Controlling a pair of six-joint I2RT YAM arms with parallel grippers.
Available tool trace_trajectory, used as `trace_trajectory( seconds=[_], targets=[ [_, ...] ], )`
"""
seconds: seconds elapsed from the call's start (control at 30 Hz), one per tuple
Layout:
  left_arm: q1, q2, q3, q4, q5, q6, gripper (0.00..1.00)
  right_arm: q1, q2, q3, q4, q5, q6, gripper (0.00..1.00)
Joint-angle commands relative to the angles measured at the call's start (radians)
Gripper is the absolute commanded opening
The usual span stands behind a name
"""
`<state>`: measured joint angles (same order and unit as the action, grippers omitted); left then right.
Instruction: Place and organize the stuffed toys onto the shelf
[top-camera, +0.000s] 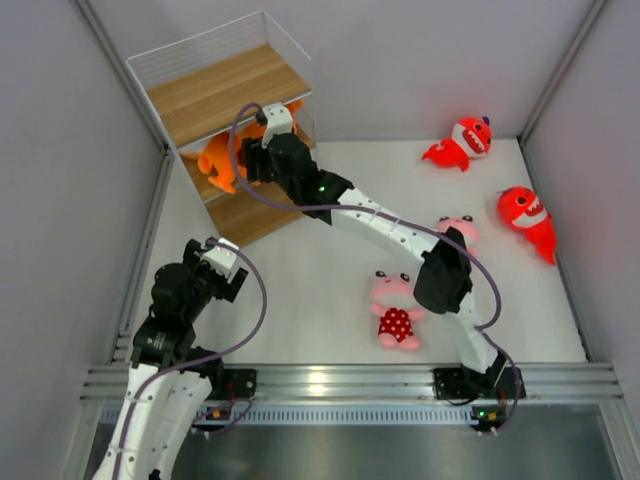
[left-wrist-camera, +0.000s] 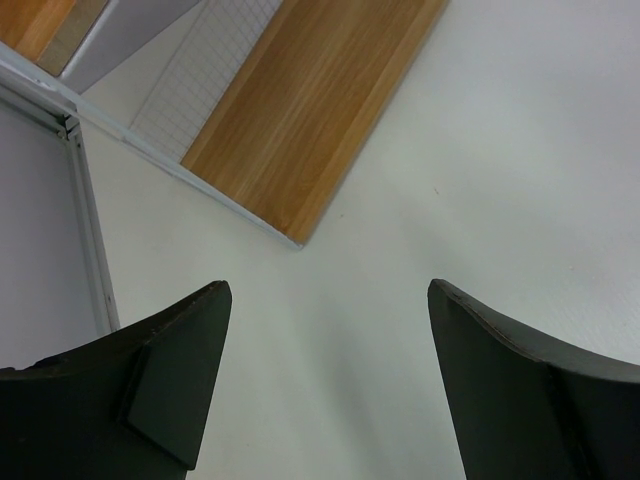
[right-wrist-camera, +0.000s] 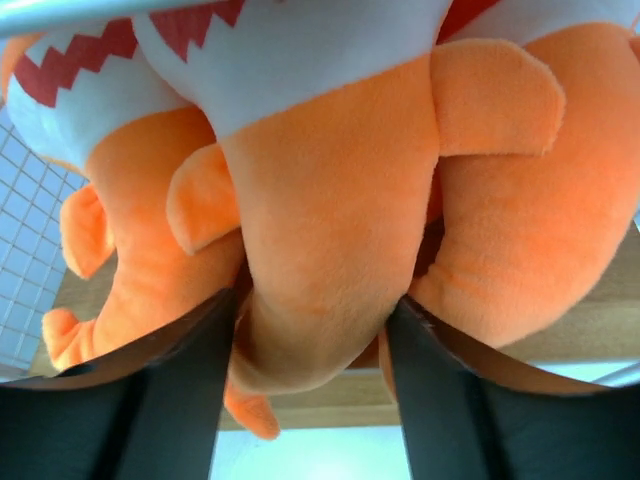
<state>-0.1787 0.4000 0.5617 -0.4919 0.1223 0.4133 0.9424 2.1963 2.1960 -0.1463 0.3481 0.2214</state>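
While wedged tail-first between the right gripper (right-wrist-camera: 315, 305) fingers — squeezed or just touched, can't tell — fuzzy orange shark (right-wrist-camera: 330, 210) on the middle wooden board of the wire-framed shelf (top-camera: 222, 90), left gripper (left-wrist-camera: 328, 292) splayed wide, empty.

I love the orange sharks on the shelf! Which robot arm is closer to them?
Right. The right tool straddles an orange shark at the shelf; the left tool hangs over bare table beside the shelf, away from them.
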Motion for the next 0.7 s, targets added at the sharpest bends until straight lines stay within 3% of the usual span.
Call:
trace_trajectory(
  seconds=[0.0, 0.03, 0.13, 0.33, 0.53, 0.67],
  targets=[
    [0.004, -0.018, -0.016, 0.019, 0.023, -0.016, 0.86, 0.019, -0.133, -0.037, 0.048, 0.031, -0.007, 0.64],
    [0.004, -0.020, -0.019, 0.021, 0.022, -0.015, 0.86, 0.021, -0.141, -0.044, 0.042, 0.031, -0.013, 0.71],
    [0.004, -0.027, -0.025, 0.019, 0.019, -0.016, 0.86, 0.030, -0.159, -0.047, 0.025, 0.031, -0.033, 0.77],
    [0.004, -0.032, -0.022, 0.021, 0.020, -0.011, 0.86, 0.035, -0.174, -0.061, 0.025, 0.029, -0.033, 0.77],
    [0.004, -0.036, -0.028, 0.023, 0.016, 0.010, 0.87, 0.033, -0.353, -0.180, -0.007, -0.058, -0.034, 0.81],
    [0.005, -0.061, -0.031, 0.026, -0.001, 0.027, 0.90, 0.021, -0.498, -0.345, -0.155, -0.078, -0.036, 0.86]
  ],
)
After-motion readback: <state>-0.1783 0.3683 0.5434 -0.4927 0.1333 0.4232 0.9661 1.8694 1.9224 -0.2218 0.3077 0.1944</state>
